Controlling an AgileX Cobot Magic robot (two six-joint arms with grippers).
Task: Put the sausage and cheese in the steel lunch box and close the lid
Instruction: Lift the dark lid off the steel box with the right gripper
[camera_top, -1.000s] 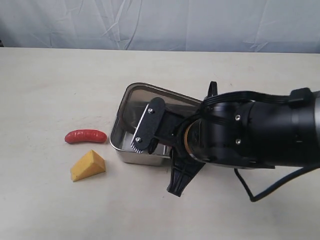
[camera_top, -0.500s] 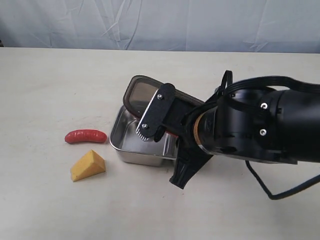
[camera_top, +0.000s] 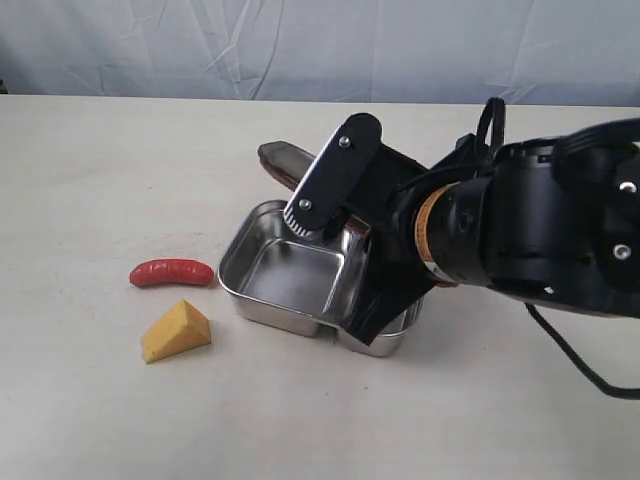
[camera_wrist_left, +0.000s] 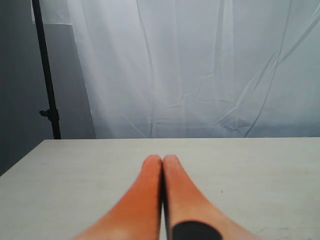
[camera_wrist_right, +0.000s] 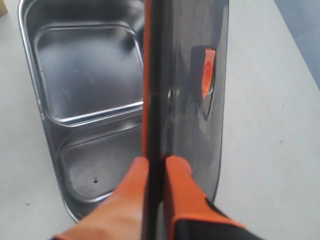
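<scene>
Over the steel lunch box (camera_top: 228, 270), far-right side: the lid (camera_top: 284, 158) is held clear of the rim and steeply tilted, nearly on edge. One end pokes out past the box's far edge.

R gripper (camera_top: 305, 215) is clamped on the lid. In the wrist view the orange fingers (camera_wrist_right: 131, 177) are pinched tight on either side of the lid's edge (camera_wrist_right: 152, 75), with no gap showing. The lid's orange valve (camera_wrist_right: 207, 72) is visible on its dark face.

Box is open, both compartments bare steel (camera_wrist_right: 85, 75), divider running across.

The sausage (camera_top: 172, 272) lies just left of the box on the table (camera_top: 100, 160), not touching it. The cheese (camera_top: 176, 332) sits left of the box too, nearer the cam, close beside the sausage but apart from it.

L gripper (camera_wrist_left: 162, 159) is not seen near the box. Fingers pressed together, nothing between them, over bare tabletop facing a white curtain (camera_wrist_left: 200, 65).
</scene>
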